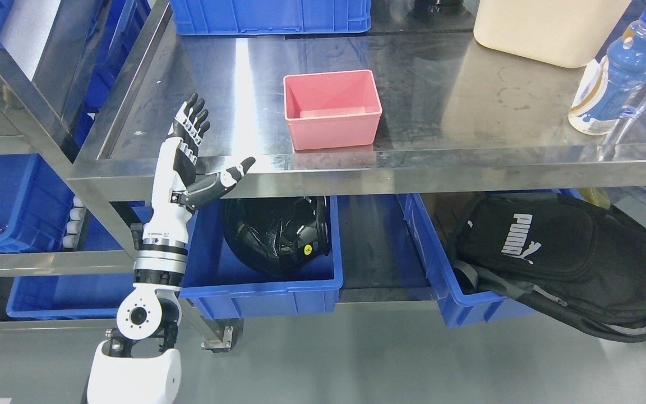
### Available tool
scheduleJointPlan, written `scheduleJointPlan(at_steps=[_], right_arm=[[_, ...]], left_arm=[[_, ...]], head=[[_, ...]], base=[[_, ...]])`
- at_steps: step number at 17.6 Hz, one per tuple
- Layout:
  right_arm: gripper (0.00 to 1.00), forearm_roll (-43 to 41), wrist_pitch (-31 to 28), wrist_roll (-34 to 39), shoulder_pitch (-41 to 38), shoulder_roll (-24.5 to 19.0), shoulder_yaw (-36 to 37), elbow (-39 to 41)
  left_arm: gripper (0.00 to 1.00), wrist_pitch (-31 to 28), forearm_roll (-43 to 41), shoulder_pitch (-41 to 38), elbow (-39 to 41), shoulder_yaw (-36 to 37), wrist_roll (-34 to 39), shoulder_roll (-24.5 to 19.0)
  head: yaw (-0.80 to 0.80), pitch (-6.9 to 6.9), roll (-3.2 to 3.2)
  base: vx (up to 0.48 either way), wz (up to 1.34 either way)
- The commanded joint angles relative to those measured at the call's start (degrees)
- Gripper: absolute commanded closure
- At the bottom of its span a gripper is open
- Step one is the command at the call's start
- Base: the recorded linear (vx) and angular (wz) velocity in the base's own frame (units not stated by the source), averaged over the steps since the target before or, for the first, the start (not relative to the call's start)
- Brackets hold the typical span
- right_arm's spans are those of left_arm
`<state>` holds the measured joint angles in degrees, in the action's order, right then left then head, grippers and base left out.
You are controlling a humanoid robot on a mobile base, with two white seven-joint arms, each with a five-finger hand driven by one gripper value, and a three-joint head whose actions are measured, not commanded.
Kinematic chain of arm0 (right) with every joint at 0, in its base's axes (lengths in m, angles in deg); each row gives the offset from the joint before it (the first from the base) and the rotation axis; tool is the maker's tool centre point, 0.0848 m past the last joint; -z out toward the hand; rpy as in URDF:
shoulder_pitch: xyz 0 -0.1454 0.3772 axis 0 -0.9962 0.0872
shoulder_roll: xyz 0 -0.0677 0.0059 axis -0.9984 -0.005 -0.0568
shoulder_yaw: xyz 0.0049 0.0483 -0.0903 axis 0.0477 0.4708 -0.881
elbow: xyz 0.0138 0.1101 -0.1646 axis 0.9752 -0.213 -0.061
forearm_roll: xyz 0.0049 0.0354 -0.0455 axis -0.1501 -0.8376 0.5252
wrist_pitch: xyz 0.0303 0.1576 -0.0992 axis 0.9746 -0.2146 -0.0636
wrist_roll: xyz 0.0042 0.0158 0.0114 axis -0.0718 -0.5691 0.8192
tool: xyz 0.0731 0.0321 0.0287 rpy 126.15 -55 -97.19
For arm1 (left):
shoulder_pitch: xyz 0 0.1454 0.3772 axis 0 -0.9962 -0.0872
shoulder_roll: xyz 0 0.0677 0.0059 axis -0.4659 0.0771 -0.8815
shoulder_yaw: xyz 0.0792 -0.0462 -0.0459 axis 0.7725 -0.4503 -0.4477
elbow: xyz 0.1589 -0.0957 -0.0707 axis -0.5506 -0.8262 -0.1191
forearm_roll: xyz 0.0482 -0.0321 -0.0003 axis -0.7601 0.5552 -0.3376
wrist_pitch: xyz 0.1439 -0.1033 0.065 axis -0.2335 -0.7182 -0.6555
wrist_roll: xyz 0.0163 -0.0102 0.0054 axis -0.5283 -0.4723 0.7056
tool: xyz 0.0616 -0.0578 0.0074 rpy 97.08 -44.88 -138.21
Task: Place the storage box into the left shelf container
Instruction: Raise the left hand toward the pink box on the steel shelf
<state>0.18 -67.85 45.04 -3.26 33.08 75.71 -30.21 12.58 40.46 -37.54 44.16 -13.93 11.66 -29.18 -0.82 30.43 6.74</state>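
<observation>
A stainless steel desk (pixel 446 112) is filling the upper part of the head view, its polished top throwing back pale reflections, with a grey floor running beneath it. A pink storage box (pixel 331 109) is sitting empty near the desk's front edge, its long axis running left to right along that edge. The left hand (pixel 188 163) is rising in front of the desk's front left corner, palm turned toward the box, with its fingers (pixel 194 120) spread wide and upright and the thumb pointing right; it is holding nothing. The box is lying to the right of this hand and a little further in, near but apart from it. The right hand is not showing, so the left is the only hand placed to reach it.

To the far left, another steel shelf unit is carrying a blue shelf container (pixel 3 196), which is probably where the box should go, though that is a judgement. Under the desk a blue bin (pixel 278 286) is holding a black helmet (pixel 275 235), and a black backpack (pixel 558 258) is spilling out of a second bin at the right. A blue drink bottle (pixel 623 70) is standing at the right near the desk's front edge, and a cream tub (pixel 547 28) and a blue crate (pixel 270 15) are standing toward the back of the desk.
</observation>
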Motion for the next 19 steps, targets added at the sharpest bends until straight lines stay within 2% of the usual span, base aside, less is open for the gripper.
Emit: scheduleJointPlan(at_steps=[1,5,9,10,11,12,16,19], right_arm=[[0.0,0.1,0.0,0.0,-0.7,1.0,0.3,1.0],[0.0,0.1,0.0,0.0,-0.7,1.0,0.3,1.0],[0.0,0.1,0.0,0.0,-0.7,1.0,0.3,1.0],[0.0,0.1,0.0,0.0,-0.7,1.0,0.3,1.0],[0.0,0.1,0.0,0.0,-0.7,1.0,0.3,1.0],[0.0,0.1,0.0,0.0,-0.7,1.0,0.3,1.0],[0.0,0.1,0.0,0.0,-0.7,1.0,0.3,1.0],[0.0,0.1,0.0,0.0,-0.7,1.0,0.3,1.0]], left_arm=[[0.0,-2.0,-0.1,1.0,-0.1,-0.1,-1.9,-1.0],[0.0,-2.2,-0.1,2.9,-0.1,-2.4,-9.6,-1.0],[0.0,-2.4,-0.5,12.5,-2.3,-4.2,-15.2,-1.0],[0.0,-2.4,-1.2,16.4,-3.9,-3.3,-17.5,-4.3],[0.0,-2.5,-2.6,21.1,-6.2,-0.6,-19.6,-8.2],[0.0,-2.4,-3.8,24.2,-8.8,2.5,-20.4,-10.2],[0.0,-2.5,-8.0,33.5,-14.7,14.2,-23.8,-14.1],[0.0,-2.5,-13.5,36.4,-17.4,20.7,-39.1,-14.2]], head=[[0.0,0.0,0.0],[0.0,0.0,0.0],[0.0,0.0,0.0],[0.0,0.0,0.0],[0.0,0.0,0.0],[0.0,0.0,0.0],[0.0,0.0,0.0],[0.0,0.0,0.0]], base=[[0.0,0.0],[0.0,0.0],[0.0,0.0],[0.0,0.0],[0.0,0.0],[0.0,0.0],[0.0,0.0],[0.0,0.0]])
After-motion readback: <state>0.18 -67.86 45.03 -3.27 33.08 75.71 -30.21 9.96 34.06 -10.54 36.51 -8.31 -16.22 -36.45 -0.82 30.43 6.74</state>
